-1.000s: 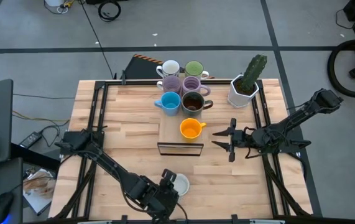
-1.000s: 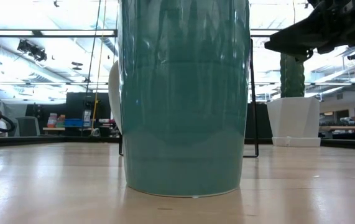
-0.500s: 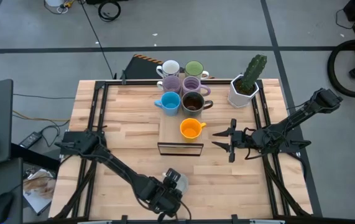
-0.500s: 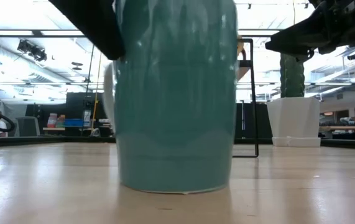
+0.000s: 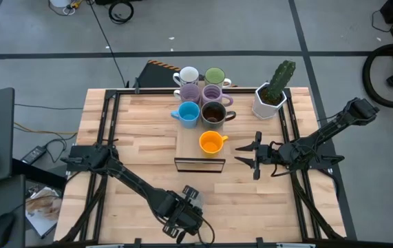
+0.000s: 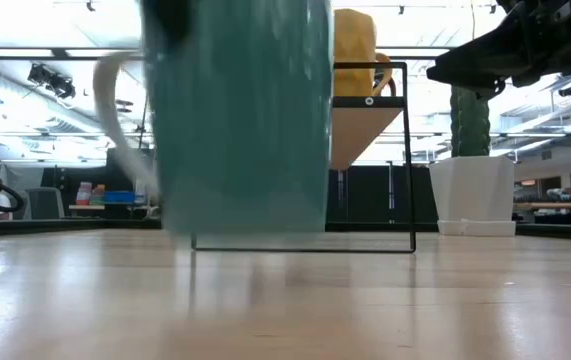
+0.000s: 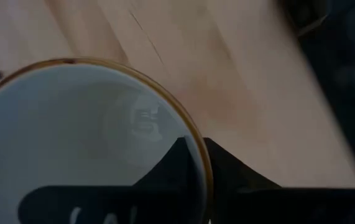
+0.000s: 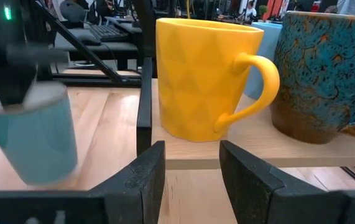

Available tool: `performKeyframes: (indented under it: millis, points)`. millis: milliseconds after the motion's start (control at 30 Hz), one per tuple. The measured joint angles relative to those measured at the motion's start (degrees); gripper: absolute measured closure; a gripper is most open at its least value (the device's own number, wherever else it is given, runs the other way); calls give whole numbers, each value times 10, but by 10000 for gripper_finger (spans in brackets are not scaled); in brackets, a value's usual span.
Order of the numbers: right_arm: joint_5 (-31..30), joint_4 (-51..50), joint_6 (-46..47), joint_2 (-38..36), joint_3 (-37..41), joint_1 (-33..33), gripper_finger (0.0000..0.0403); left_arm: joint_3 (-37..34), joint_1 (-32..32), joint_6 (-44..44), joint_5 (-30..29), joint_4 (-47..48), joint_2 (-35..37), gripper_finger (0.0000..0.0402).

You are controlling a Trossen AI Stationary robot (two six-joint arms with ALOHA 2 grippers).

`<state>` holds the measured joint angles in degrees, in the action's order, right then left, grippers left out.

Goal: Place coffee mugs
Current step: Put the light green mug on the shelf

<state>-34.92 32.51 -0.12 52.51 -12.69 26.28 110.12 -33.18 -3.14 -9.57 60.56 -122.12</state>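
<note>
My left gripper (image 5: 186, 207) is near the table's front edge, shut on a teal mug with a white inside (image 6: 235, 110). The mug also shows in the right wrist view (image 8: 34, 134). Seven mugs stand on a wooden rack (image 5: 186, 141): white (image 5: 187, 74), green (image 5: 215, 75), two lilac (image 5: 190, 92) (image 5: 212, 94), blue (image 5: 188, 113), dark brown (image 5: 213, 114) and orange (image 5: 210, 142). My right gripper (image 5: 248, 157) is open and empty, level, just right of the orange mug (image 8: 196, 81). My left gripper holds the teal mug by its rim wall (image 7: 199, 158), one finger (image 7: 174, 158) inside the mug and one outside. The fingers come from above, pointing down. The mug hangs upright below them, lifted clear of the table, its handle (image 6: 115, 110) toward the table's left.
A white hexagonal pot with a cactus (image 5: 273, 93) stands at the back right, beside the rack. The rack's black wire frame (image 6: 405, 160) rises between the held mug and the far mugs. Bare tabletop (image 5: 134, 158) lies left of the rack and along the front.
My left gripper has lifted the teal mug off the table and carried it a little toward the table's left edge. The mug stays upright and now hangs clear of the wood.
</note>
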Motion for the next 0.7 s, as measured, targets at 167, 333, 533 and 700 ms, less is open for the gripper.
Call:
performKeyframes:
  millis: [167,333,533,700]
  points:
    - [0,0,0,0,0,0,245,99,6,-22,-12,85,29,366]
    - [0,0,0,0,0,0,245,187,9,-42,-57,170,56,365]
    - [0,0,0,0,0,0,245,211,35,-44,-84,279,94,363]
    - [0,0,0,0,0,0,245,213,63,19,-101,294,116,363]
